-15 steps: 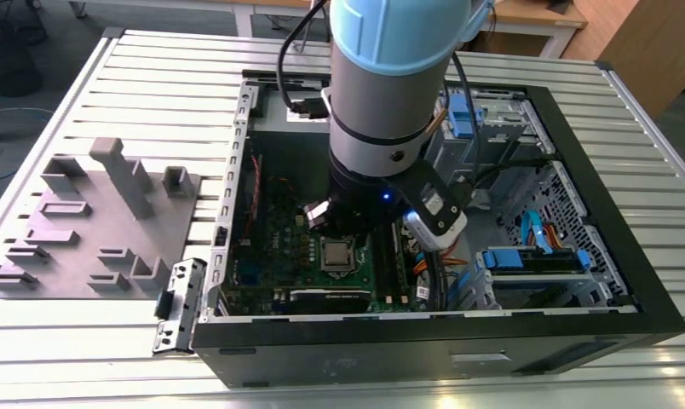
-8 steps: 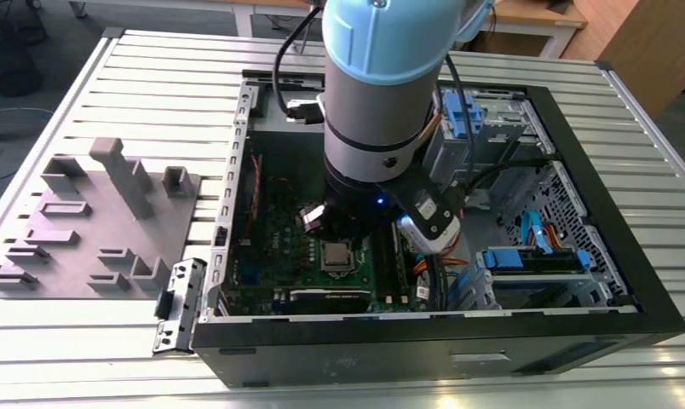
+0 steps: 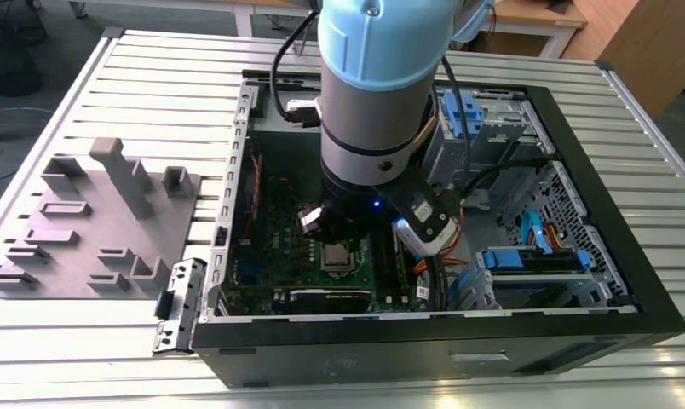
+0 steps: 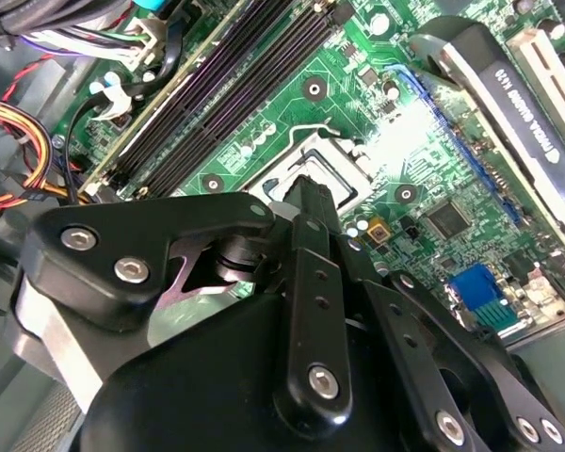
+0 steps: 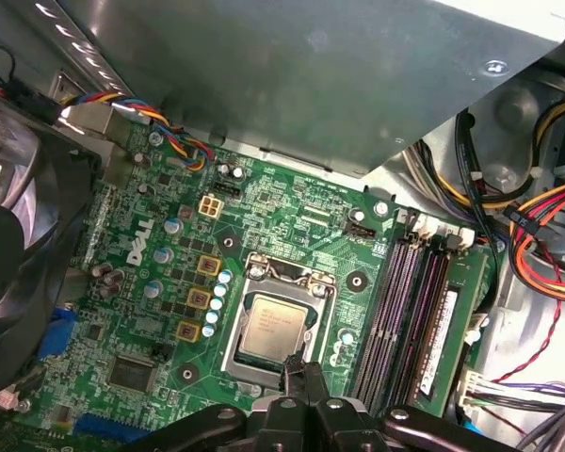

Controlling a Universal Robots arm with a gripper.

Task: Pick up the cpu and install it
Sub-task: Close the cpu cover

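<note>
Well off from the jaws, a grey tray (image 3: 93, 221) is seen on the surface (image 3: 149, 85). The cpu (image 5: 275, 330) is seated within the socket frame (image 5: 284, 275), just ahead of the jaws, which are pressed together and empty.

You see the cpu (image 5: 275, 330) with a dull, smooth metal top. The socket frame (image 5: 235, 325) around it is shiny metal. The tray (image 3: 81, 230) looks like matt grey plastic.

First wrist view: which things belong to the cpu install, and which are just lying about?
Job: cpu, lying within the socket frame; green motherboard; gripper.
Lying about: fan; memory slots; coloured cables.
</note>
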